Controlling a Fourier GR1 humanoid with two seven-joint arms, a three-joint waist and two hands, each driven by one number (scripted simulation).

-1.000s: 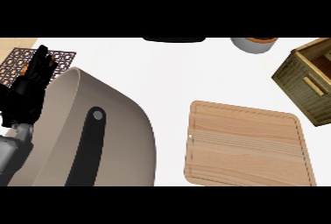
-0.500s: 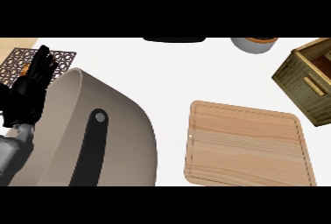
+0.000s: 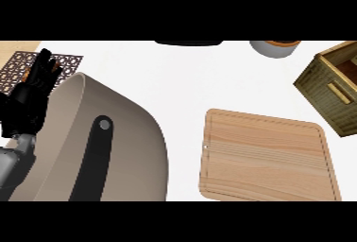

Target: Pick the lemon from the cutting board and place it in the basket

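One black left hand (image 3: 29, 101) rests at nine o'clock, fingers straight and apart, holding nothing. At four o'clock lies the pale rectangular wooden cutting board (image 3: 268, 156); the slatted wooden box (image 3: 335, 87) sits at two o'clock.

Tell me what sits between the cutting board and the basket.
Nothing visible does: only bare white counter separates the cutting board from the basket at its left. No lemon shows on the board. The left robot hand rests open at the far left.

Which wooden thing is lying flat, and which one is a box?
The cutting board lies flat on the counter, pale with a rounded outline. The other, darker with slatted walls, is the box at the right edge.
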